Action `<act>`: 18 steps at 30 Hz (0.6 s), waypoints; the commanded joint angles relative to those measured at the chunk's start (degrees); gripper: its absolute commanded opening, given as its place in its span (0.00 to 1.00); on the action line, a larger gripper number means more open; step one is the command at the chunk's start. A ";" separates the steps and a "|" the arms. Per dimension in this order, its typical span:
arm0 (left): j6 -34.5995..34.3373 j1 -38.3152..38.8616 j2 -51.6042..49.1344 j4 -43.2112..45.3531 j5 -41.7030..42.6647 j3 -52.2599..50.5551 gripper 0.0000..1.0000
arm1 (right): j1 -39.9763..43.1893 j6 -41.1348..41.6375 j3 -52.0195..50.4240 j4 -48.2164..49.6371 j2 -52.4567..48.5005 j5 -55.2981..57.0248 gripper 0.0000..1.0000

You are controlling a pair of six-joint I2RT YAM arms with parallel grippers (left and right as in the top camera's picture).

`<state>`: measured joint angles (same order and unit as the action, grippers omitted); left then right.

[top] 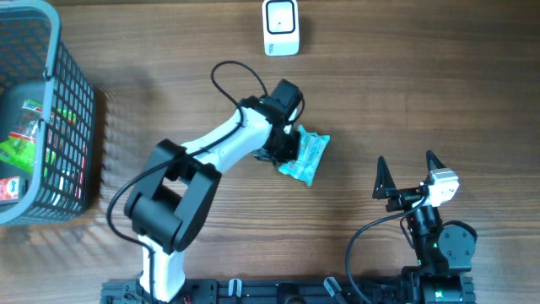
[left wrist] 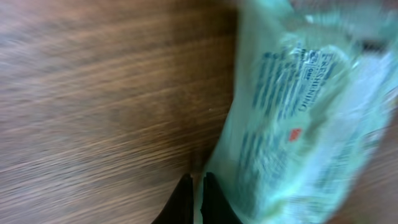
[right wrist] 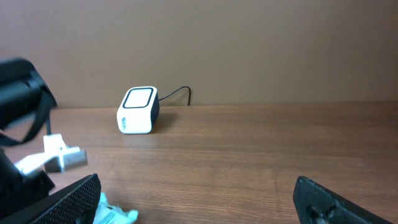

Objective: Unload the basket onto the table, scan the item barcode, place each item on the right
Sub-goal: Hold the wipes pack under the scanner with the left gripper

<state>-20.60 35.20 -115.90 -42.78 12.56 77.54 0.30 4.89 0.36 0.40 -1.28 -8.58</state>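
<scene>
The item is a pale teal plastic packet (top: 304,157) lying on the wooden table, blurred and close in the left wrist view (left wrist: 298,112). My left gripper (top: 284,150) sits at its left edge. Its black fingers (left wrist: 198,182) are shut, with a sliver of teal wrapper showing between them. The white barcode scanner (top: 280,28) stands at the table's far edge, well beyond the packet, its face visible in the right wrist view (right wrist: 137,110). My right gripper (top: 407,167) rests open at the front right, nothing between its fingers (right wrist: 198,186). A corner of the packet (right wrist: 115,215) shows by its left finger.
A grey mesh basket (top: 52,93) with several packaged goods stands at the left edge. The scanner's black cable (right wrist: 177,93) runs off behind it. Bare wood lies between the packet and the scanner.
</scene>
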 commanded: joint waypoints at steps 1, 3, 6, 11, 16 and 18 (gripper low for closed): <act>-0.02 1.66 -2.97 -1.42 -0.33 0.13 0.04 | 0.20 -0.37 -0.07 0.24 0.26 -0.50 1.00; -0.61 2.54 -2.56 -3.10 0.46 0.15 0.04 | 0.20 -0.37 -0.07 0.24 0.26 -0.50 1.00; -0.72 1.86 0.48 -3.65 -3.08 0.90 0.04 | 0.20 -0.37 -0.07 0.24 0.26 -0.50 1.00; -2.12 1.33 7.80 -6.49 2.51 2.23 0.04 | 0.20 -0.37 -0.07 0.24 0.26 -0.50 1.00; -2.14 2.36 5.84 -1.66 4.15 -0.04 0.06 | 0.20 -0.37 -0.07 0.24 0.26 -0.50 1.00; -2.14 2.69 5.31 -0.72 4.11 -0.42 0.07 | 0.20 -0.35 -0.07 0.24 0.26 -0.48 1.00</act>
<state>-22.17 37.26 -108.97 -44.21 15.49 78.24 0.32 4.89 0.36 0.40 -1.28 -8.58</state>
